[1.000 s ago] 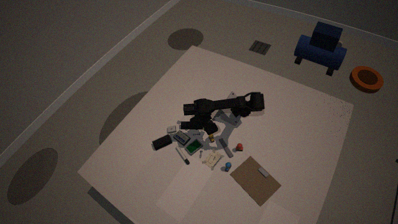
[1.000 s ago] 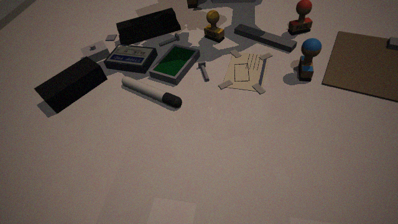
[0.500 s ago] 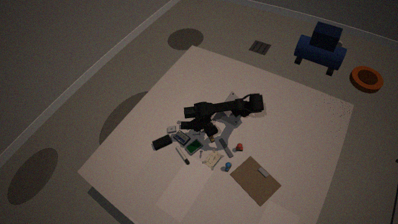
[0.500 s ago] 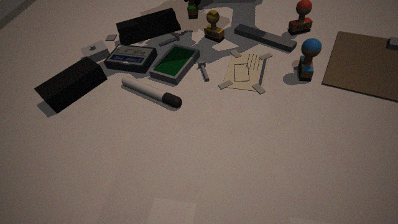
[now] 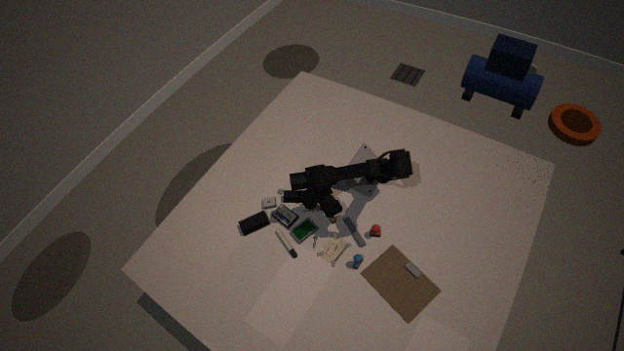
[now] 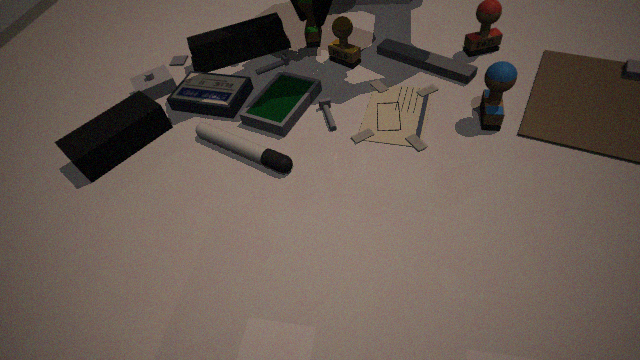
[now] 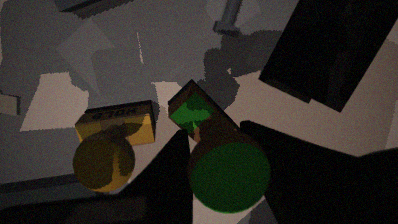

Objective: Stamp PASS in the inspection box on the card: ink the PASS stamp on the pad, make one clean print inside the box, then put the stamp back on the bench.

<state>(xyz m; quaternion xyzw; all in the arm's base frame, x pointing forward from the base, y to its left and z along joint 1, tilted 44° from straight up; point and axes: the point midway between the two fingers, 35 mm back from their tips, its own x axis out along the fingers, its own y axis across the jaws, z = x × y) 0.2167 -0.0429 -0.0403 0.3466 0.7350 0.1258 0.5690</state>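
The gripper point(image 5: 332, 209) point(image 6: 311, 6) point(image 7: 214, 133) pinched the green-topped stamp point(image 6: 313, 36) point(image 7: 230, 177). In the exterior view, that stamp was at one o'clock from the green ink pad point(image 5: 304, 229) point(image 6: 282, 100), near the yellow stamp point(image 5: 332, 219) point(image 6: 344, 50) point(image 7: 104, 161); the card point(image 5: 334, 250) point(image 6: 390, 136) lay at three o'clock from the pad.
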